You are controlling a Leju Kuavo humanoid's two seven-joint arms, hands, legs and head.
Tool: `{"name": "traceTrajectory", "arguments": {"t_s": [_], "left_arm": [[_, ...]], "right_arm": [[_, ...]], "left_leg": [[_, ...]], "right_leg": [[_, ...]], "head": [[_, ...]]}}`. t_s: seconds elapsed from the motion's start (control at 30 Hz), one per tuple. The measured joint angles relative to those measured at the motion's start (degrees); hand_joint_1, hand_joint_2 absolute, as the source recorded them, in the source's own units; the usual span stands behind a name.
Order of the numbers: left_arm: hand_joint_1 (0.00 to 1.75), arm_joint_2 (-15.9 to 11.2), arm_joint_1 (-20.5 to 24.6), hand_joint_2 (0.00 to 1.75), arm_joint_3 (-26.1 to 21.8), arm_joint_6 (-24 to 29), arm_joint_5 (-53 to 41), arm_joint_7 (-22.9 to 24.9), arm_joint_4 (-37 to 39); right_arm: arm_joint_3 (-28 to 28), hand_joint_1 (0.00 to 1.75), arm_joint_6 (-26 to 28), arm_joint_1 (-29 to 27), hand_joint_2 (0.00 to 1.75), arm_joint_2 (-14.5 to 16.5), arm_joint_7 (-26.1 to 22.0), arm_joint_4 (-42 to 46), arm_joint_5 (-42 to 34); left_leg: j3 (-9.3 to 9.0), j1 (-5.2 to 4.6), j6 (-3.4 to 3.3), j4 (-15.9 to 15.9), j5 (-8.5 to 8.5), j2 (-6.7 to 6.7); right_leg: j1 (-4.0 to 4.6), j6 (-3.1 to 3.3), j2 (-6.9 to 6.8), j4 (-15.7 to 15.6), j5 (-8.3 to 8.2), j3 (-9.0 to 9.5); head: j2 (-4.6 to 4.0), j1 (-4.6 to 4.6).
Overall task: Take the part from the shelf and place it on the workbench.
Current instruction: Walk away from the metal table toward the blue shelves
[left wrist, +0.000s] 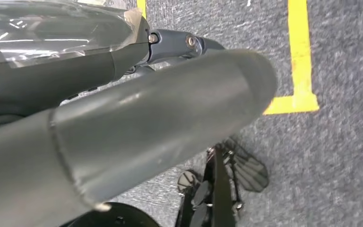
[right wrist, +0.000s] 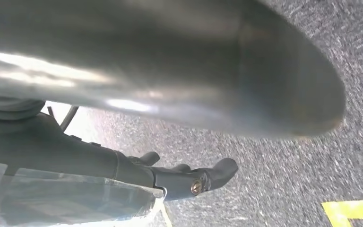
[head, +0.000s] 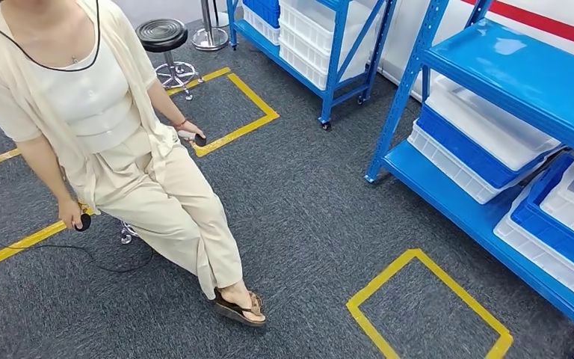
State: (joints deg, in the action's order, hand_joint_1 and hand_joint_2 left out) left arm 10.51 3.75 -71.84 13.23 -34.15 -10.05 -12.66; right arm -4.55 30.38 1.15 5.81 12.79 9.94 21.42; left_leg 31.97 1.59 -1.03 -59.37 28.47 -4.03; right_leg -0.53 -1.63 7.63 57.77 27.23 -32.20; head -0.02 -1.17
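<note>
Both hands (left wrist: 160, 118) (right wrist: 170, 71) hang over carpet, grip unclear (blue shelf (head: 508, 75) stands well apart).

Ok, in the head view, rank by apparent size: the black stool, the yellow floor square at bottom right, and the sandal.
1. Yellow floor square
2. Black stool, though it sits farther back, so apparent size only
3. Sandal

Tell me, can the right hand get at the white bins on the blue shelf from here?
Probably not yet. The right hand hangs over the grey carpet, and the white bins on the blue shelf lie ahead across open floor; nothing blocks the way.
</note>
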Motion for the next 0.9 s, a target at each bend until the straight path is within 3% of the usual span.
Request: {"name": "traceTrajectory", "arguments": {"t_s": [0.03, 0.1, 0.17, 0.23, 0.27, 0.33, 0.4, 0.43, 0.5, 0.53, 0.6, 0.67, 0.73, 0.77, 0.8, 0.87, 0.9], "left_arm": [[0.0, 0.1, 0.1, 0.0, 0.0, 0.0, 0.0, 0.0, 0.0], [0.0, 0.1, 0.1, 0.0, 0.0, 0.1, 0.0, 0.0, 0.0], [0.0, 0.2, 0.0, 0.0, 0.0, 0.1, 0.0, -0.1, 0.0], [0.0, 0.2, 0.0, 0.0, 0.0, 0.1, 0.0, -0.1, 0.0], [0.0, 0.2, 0.0, 0.0, 0.0, 0.1, 0.0, -0.1, 0.0], [0.0, 0.2, 0.0, 0.0, 0.0, 0.0, 0.0, -0.1, 0.0], [0.0, 0.2, 0.0, 0.0, 0.0, 0.0, -0.1, 0.0, 0.0], [0.0, 0.2, 0.0, 0.0, 0.0, -0.1, -0.1, 0.0, 0.0], [0.0, 0.2, 0.1, 0.0, 0.0, -0.2, -0.2, 0.0, 0.0], [0.0, 0.2, 0.2, 0.0, 0.0, -0.3, -0.2, 0.0, 0.0], [0.0, 0.2, 0.3, 0.0, 0.0, -0.5, -0.3, -0.1, 0.0], [0.0, 0.3, 0.2, 0.0, 0.0, -0.5, -0.3, -0.1, 0.0], [0.0, 0.3, 0.0, 0.0, 0.0, -0.4, -0.3, -0.1, 0.0], [0.0, 0.3, -0.1, 0.0, 0.0, -0.4, -0.4, -0.1, 0.0], [0.0, 0.2, -0.1, 0.0, 0.0, -0.4, -0.5, -0.2, 0.0], [0.0, 0.2, -0.1, 0.0, 0.0, -0.5, -0.8, -0.2, 0.0], [0.0, 0.2, -0.1, 0.0, 0.0, -0.6, -0.9, -0.2, 0.0]], "right_arm": [[0.0, 0.0, 0.0, -0.1, 0.0, -0.1, 0.1, 0.0, 0.0], [0.0, 0.0, -0.1, 0.0, 0.0, -0.1, 0.3, 0.0, 0.0], [0.0, 0.0, -0.3, 0.2, 0.0, -0.1, 0.3, 0.0, 0.0], [0.0, 0.0, -0.4, 0.2, 0.0, -0.2, 0.3, 0.0, 0.0], [0.0, 0.0, -0.4, 0.1, 0.0, -0.2, 0.4, 0.0, 0.0], [0.0, 0.0, -0.5, 0.0, 0.0, -0.2, 0.4, 0.0, 0.0], [0.0, 0.0, -0.5, 0.1, 0.0, -0.2, 0.5, 0.0, 0.0], [0.0, 0.0, -0.5, 0.2, 0.0, -0.2, 0.5, 0.0, 0.0], [0.0, 0.0, -0.5, 0.2, 0.0, -0.3, 0.5, 0.0, -0.1], [0.0, 0.0, -0.5, 0.2, 0.0, -0.3, 0.5, 0.0, -0.2], [0.0, 0.0, -0.4, 0.3, 0.0, -0.3, 0.4, 0.0, -0.3], [0.0, 0.0, -0.4, 0.2, 0.0, -0.3, 0.3, 0.0, -0.5], [0.0, 0.0, -0.4, 0.1, 0.0, -0.3, 0.3, 0.0, -0.6], [0.1, 0.0, -0.4, 0.1, 0.0, -0.3, 0.3, 0.0, -0.7], [0.1, 0.0, -0.4, 0.1, 0.0, -0.2, 0.3, 0.0, -0.8], [0.3, 0.0, -0.3, 0.1, 0.0, -0.2, 0.3, 0.0, -0.9], [0.3, 0.0, -0.2, 0.2, 0.0, -0.1, 0.3, 0.0, -1.0]], "left_leg": [[-0.16, -0.06, -0.44, 0.3, -0.18, 0.64], [-0.42, 0.0, -1.29, 1.0, -0.62, 2.2], [-0.47, -0.24, -1.68, 1.1, -0.68, 3.97], [-0.44, -0.46, -1.72, 1.1, -0.54, 5.68], [-0.49, -0.48, -1.67, 1.1, -0.46, 6.41], [-0.82, -0.5, -1.35, 1.1, -0.2, 7.71], [-1.41, -0.73, -0.69, 1.1, 0.26, 8.74], [-1.79, -0.85, -0.31, 1.1, 0.5, 9.2], [-2.55, -0.81, 0.41, 1.4, 0.91, 10.26], [-2.83, -0.62, 0.73, 1.3, 1.2, 10.38], [-2.24, -0.25, 1.2, -1.3, 3.28, 8.36], [0.79, -0.06, 1.45, -8.4, 7.39, 5.15], [4.08, -0.02, 1.72, -14.8, 9.68, 4.03], [4.57, 0.03, 1.79, -15.2, 8.99, 3.91], [4.01, 0.12, 1.79, -13.3, 7.17, 3.79], [1.1, 0.44, 1.7, -5.7, 2.63, 2.08], [-0.07, 0.57, 1.63, -2.5, 1.2, 1.07]], "right_leg": [[-0.03, -0.31, -0.23, 0.3, 0.13, -0.32], [0.08, -0.34, -2.96, 3.6, 1.94, -1.96], [0.01, -0.01, -6.14, 11.0, 5.38, -5.77], [-0.19, -0.38, -6.93, 16.2, 7.05, -8.48], [-0.28, -0.86, -7.12, 15.7, 6.51, -8.15], [-0.46, -1.85, -8.6, 8.2, 3.5, -4.13], [-0.24, -1.84, -11.2, 1.3, 0.83, -0.4], [-0.04, -1.44, -11.96, 0.0, 0.27, 0.19], [0.34, -0.54, -11.23, -0.1, 0.08, 0.09], [-0.04, -0.12, -10.56, -0.3, -0.02, 0.24], [-0.78, 0.94, -9.27, -0.6, -0.38, 0.81], [-0.9, 1.69, -8.04, -0.7, -0.57, 0.94], [-0.69, 1.86, -6.5, -0.6, -0.56, 0.94], [-0.63, 1.85, -5.65, -0.6, -0.56, 1.03], [-0.62, 1.83, -4.8, -0.5, -0.55, 1.17], [-0.54, 1.69, -3.27, -0.3, -0.47, 1.27], [-0.38, 1.47, -2.55, -0.1, -0.38, 1.08]], "head": [[0.0, 0.01], [0.0, -0.28], [0.0, -0.53], [0.0, -0.54], [0.0, -0.56], [0.0, -0.6], [0.0, -0.63], [0.0, -0.56], [0.0, -0.46], [0.0, -0.36], [0.0, -0.09], [0.0, 0.2], [0.0, 0.25], [0.0, 0.26], [0.0, 0.27], [0.0, 0.33], [0.0, 0.32]]}}
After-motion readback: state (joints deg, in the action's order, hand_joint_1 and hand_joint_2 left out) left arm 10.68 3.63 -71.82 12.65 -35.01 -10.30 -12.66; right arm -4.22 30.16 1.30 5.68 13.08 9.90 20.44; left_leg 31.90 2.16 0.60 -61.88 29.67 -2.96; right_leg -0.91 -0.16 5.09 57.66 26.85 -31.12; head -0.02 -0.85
